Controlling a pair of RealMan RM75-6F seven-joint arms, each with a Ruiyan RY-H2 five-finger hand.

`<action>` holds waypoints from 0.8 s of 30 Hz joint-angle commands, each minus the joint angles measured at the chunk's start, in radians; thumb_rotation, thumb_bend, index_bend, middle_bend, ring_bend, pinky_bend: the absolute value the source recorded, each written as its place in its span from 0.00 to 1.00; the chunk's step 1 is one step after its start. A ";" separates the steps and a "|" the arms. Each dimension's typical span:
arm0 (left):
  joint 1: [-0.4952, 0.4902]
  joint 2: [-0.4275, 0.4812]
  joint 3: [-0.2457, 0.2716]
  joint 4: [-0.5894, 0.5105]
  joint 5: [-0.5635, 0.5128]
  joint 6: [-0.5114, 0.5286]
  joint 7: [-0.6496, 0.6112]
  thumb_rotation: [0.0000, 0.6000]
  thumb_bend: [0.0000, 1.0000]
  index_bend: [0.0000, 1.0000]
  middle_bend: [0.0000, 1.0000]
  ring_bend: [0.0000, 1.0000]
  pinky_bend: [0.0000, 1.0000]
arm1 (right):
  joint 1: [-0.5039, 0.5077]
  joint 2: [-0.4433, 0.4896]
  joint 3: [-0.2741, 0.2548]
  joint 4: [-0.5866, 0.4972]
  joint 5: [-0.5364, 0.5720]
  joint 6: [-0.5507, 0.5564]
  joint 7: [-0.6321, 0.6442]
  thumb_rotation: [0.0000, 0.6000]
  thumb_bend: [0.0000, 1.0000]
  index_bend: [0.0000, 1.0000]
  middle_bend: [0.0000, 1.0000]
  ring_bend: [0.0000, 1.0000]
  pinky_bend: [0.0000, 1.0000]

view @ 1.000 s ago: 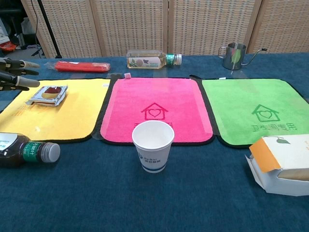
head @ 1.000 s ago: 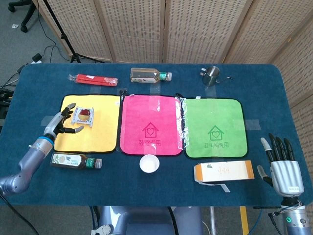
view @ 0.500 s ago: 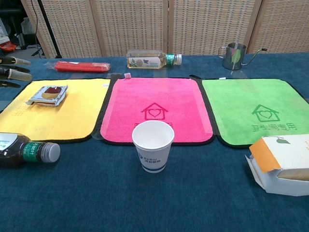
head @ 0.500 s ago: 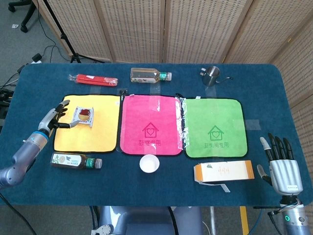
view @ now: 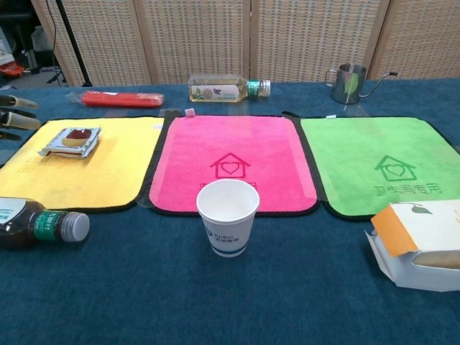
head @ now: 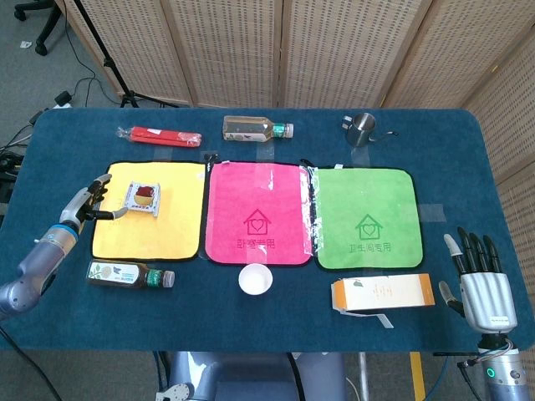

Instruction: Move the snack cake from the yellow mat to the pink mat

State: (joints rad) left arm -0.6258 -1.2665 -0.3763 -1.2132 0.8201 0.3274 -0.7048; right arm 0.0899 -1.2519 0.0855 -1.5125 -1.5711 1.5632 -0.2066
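Observation:
The snack cake (head: 141, 197) (view: 70, 141), a small wrapped cake with a red top, lies on the yellow mat (head: 159, 234) (view: 93, 180) near its far left part. The pink mat (head: 257, 214) (view: 230, 162) lies just right of the yellow one, with nothing on it. My left hand (head: 88, 200) (view: 16, 115) hovers open at the yellow mat's left edge, fingers spread, a short way left of the cake and not touching it. My right hand (head: 481, 280) stands open at the table's near right corner, holding nothing.
A dark drink bottle (head: 129, 275) lies in front of the yellow mat. A paper cup (head: 256, 279) stands before the pink mat. An opened carton (head: 382, 294) sits near the green mat (head: 365, 217). A red packet (head: 159, 135), a clear bottle (head: 255, 129) and a steel pitcher (head: 361, 129) line the far side.
My left hand has drawn back leftward and away from the cake, off the yellow mat to its left edge. The cake and the right hand have not moved.

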 commanded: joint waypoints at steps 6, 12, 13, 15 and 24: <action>-0.009 -0.027 -0.008 0.034 -0.006 -0.031 0.004 1.00 0.28 0.00 0.00 0.00 0.00 | 0.001 0.000 -0.003 0.000 -0.002 -0.002 0.000 1.00 0.34 0.00 0.00 0.00 0.00; -0.013 -0.051 -0.023 0.049 0.004 -0.049 0.006 1.00 0.28 0.00 0.00 0.00 0.00 | 0.002 -0.001 -0.006 -0.001 -0.005 -0.004 -0.003 1.00 0.34 0.00 0.00 0.00 0.00; -0.013 -0.055 -0.025 0.050 0.007 -0.051 0.007 1.00 0.28 0.00 0.00 0.00 0.00 | 0.002 -0.001 -0.007 -0.001 -0.005 -0.003 -0.002 1.00 0.34 0.00 0.00 0.00 0.00; -0.013 -0.062 -0.030 0.053 0.015 -0.057 0.008 1.00 0.28 0.00 0.00 0.00 0.00 | 0.002 -0.001 -0.007 -0.001 -0.006 -0.003 -0.002 1.00 0.34 0.00 0.00 0.00 0.00; -0.003 -0.077 -0.048 0.029 0.059 -0.056 0.022 1.00 0.28 0.00 0.00 0.00 0.00 | 0.003 -0.002 -0.011 0.000 -0.011 -0.005 -0.005 1.00 0.34 0.00 0.00 0.00 0.00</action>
State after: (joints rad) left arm -0.6309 -1.3426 -0.4226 -1.1792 0.8735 0.2687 -0.6863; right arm 0.0932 -1.2538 0.0745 -1.5125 -1.5821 1.5583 -0.2115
